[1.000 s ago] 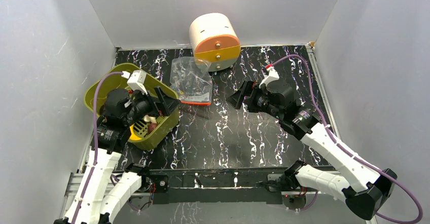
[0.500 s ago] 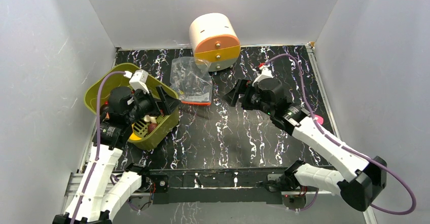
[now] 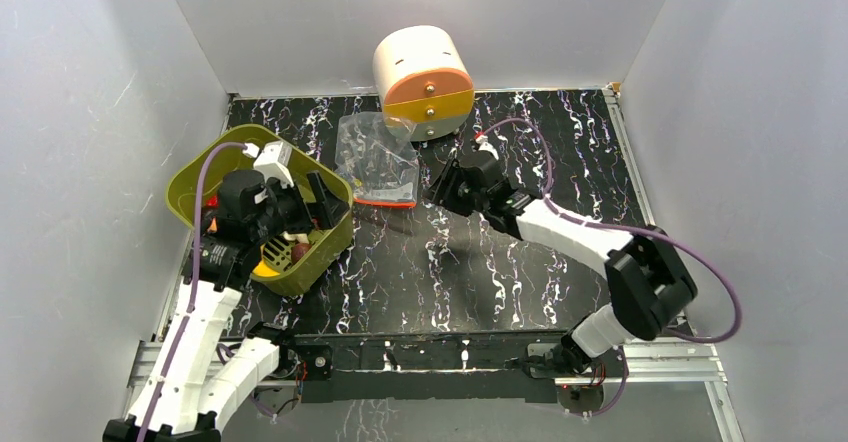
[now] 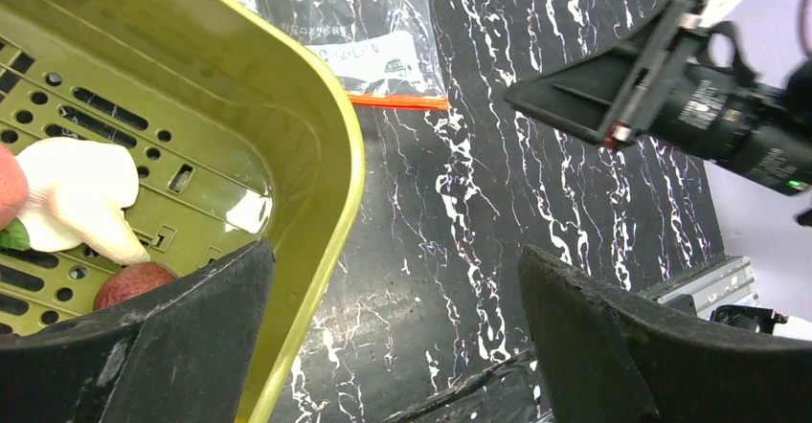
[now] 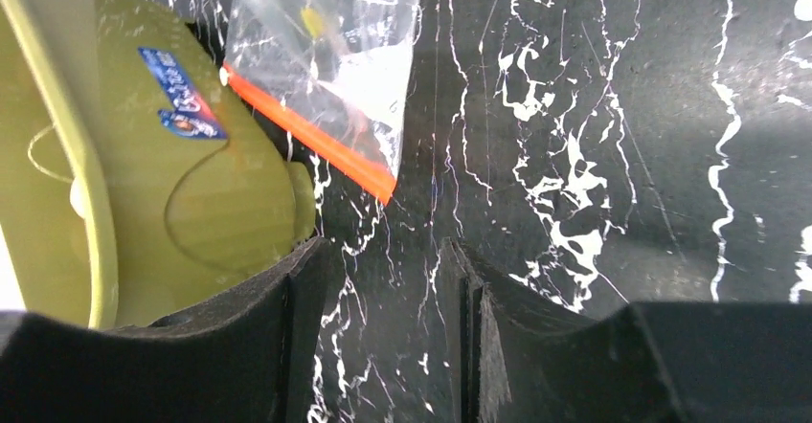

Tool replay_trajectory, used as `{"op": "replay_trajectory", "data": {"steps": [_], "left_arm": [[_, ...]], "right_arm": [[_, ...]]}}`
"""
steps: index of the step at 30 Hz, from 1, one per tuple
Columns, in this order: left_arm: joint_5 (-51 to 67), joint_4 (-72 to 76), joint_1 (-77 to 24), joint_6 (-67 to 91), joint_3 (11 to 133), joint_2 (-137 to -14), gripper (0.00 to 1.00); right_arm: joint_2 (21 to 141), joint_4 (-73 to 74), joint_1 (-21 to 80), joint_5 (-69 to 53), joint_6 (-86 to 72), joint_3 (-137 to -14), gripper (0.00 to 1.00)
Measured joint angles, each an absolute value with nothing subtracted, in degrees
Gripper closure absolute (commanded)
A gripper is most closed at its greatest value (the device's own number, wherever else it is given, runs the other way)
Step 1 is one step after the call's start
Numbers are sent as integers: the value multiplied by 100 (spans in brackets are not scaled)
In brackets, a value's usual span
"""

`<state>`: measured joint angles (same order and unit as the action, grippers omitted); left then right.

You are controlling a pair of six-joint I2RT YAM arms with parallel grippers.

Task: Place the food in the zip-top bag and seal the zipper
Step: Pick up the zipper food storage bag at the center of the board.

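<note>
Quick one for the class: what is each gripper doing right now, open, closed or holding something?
Left gripper: open, holding nothing, fingers either side of the basket rim.
Right gripper: open with a narrow gap, holding nothing.

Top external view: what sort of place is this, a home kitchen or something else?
Probably a robot test cell, not a kitchen: white walls box in a black marbled table, a left arm and right arm are bolted at its near edge, and the basket holds toy food.

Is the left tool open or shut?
The left tool is open: its fingers stand wide apart over the basket rim, gripping nothing.
</note>
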<state>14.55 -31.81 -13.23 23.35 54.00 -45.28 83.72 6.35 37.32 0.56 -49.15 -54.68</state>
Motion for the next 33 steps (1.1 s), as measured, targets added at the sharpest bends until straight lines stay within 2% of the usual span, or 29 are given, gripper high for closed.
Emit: {"op": "replay_trajectory", "data": {"steps": [7,19,31,33], "left_arm": [[1365,-3258,-1323,2309,5461,-4287,1],[1245,-3402,-1323,2283,5476,-4178,2],[1212,-3398,-1323,2272,5474,-4071,2],[1243,-3393,-1323,2270,5463,-4095,2]], "right_arm": [[9321,180,3732,27,-5894,-5653,61],[10235,-480,3732,-325,-6383,-5959,67],[10464,-644,3732,-445,-6479,-5992,100],[10462,-668,3732,-447,-6471,-5992,100]]}}
